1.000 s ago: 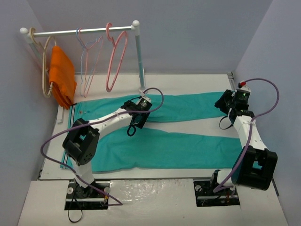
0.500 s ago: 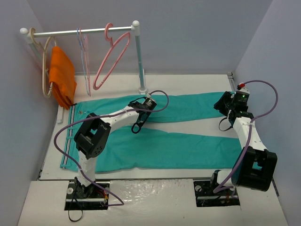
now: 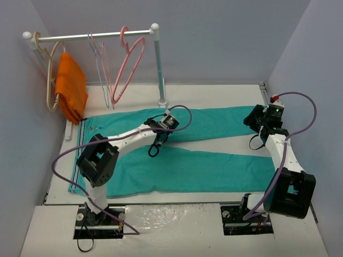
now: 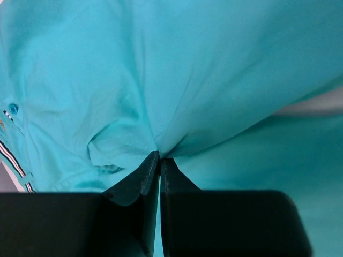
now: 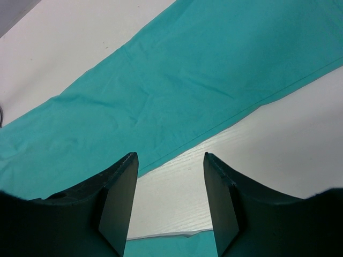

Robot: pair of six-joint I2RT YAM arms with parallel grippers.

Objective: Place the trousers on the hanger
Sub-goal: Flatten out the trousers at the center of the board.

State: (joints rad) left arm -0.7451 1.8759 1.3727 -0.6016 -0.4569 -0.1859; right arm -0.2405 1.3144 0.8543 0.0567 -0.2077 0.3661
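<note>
L gripper [image 3: 154, 151] [image 4: 159, 158] is clamped on the trousers [image 3: 214, 166] [image 4: 214, 64]: fingers together, w/ a small pucker of cloth running into the tips, at about the crotch, left of table centre. R gripper [image 3: 255, 119] [image 5: 170, 158] has fingers apart w/ nothing between them, hovering over the far leg's cuff end nr the right edge.

Trousers [image 5: 187, 91] lie flat on the table [image 3: 214, 92]. The waistband w/ its striped band runs along the left edge, and both legs reach toward the right edge. Hanger [image 3: 134, 60] hangs on the rail [image 3: 80, 37] above the far edge, left of centre, well apart from the trousers. An orange cloth [image 3: 71, 91] hangs nr the far-left corner.

Handling, my guess: thin, soft, light cloth w/ no stiffness. It'll droop & fold wherever I lift, and being long it'll drag. It could also slide off a thin hanger bar if the halves aren't balanced. Best hold is prob a deep pinch thru all layers, at the waistband or mid-leg. A shallow one-layer nip like this pucker may pull out.
</note>
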